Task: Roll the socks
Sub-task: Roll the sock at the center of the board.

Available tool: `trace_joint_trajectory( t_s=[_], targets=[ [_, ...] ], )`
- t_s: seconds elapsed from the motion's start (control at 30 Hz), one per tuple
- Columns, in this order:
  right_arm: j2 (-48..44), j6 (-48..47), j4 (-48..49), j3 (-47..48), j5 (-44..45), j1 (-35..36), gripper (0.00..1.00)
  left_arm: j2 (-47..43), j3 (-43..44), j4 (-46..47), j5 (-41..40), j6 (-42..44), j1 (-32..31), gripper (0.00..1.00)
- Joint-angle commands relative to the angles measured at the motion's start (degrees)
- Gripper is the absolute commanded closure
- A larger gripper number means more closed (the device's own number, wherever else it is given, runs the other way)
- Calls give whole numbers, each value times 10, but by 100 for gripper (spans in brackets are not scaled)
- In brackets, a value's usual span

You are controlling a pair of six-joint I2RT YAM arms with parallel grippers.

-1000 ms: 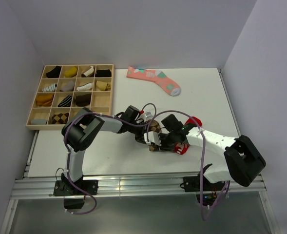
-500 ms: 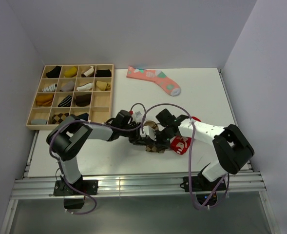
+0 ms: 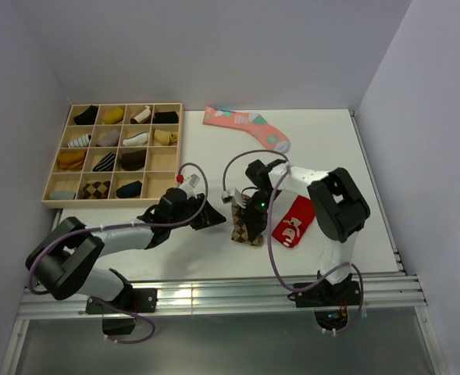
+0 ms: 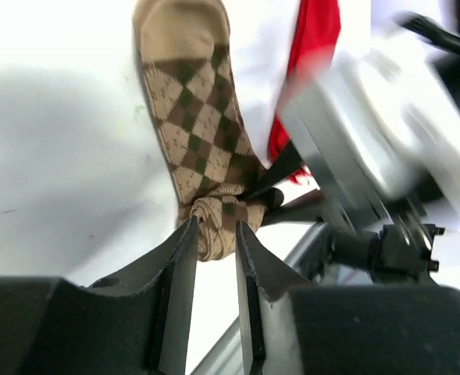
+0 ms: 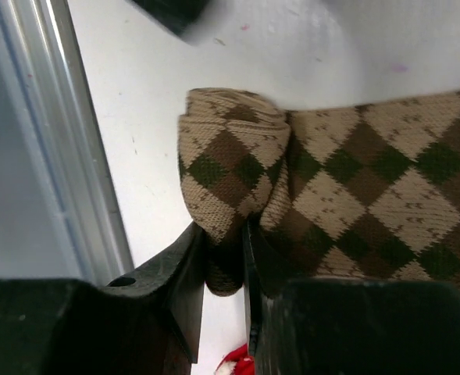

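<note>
The brown-and-tan argyle sock (image 3: 247,229) lies on the white table, one end rolled up. In the right wrist view the right gripper (image 5: 223,234) is shut on that rolled end (image 5: 228,148), with knit pinched between its fingers. From above, the right gripper (image 3: 251,211) stands over the sock. The left gripper (image 3: 216,220) hovers just left of the sock. In the left wrist view the left gripper (image 4: 214,230) is slightly open, its tips clear of the roll (image 4: 218,223), bare table showing between the fingers. The flat part of the sock (image 4: 194,101) stretches away from it.
A red sock with a white figure (image 3: 293,223) lies right beside the argyle sock. A pink sock with teal patches (image 3: 247,126) lies at the back. A wooden compartment tray (image 3: 177,148) of rolled socks stands at the back left. The table's metal front rail (image 3: 214,295) runs near.
The left arm has swung back to the left, its gripper drawn off the sock. The right arm has folded in, its gripper still on the rolled end. More of the red sock shows.
</note>
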Motion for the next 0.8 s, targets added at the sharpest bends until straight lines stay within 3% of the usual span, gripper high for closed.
trace_joint_trajectory(
  t_s=[0.0,0.13,0.33,0.77],
  targets=[
    [62,-20,-94,72,-14,-27,90,-58,-6,-4,-96,48,-16,70],
    [160,-25,-165,157,-19,-48,89,-73,14,-28,-150,135,-53,70],
    [252,-36,-243,250,-16,-63,89,-30,60,-17,-136,236,-82,65],
    [257,-13,-234,251,5,-66,89,79,96,58,-61,318,-92,50]
  ],
)
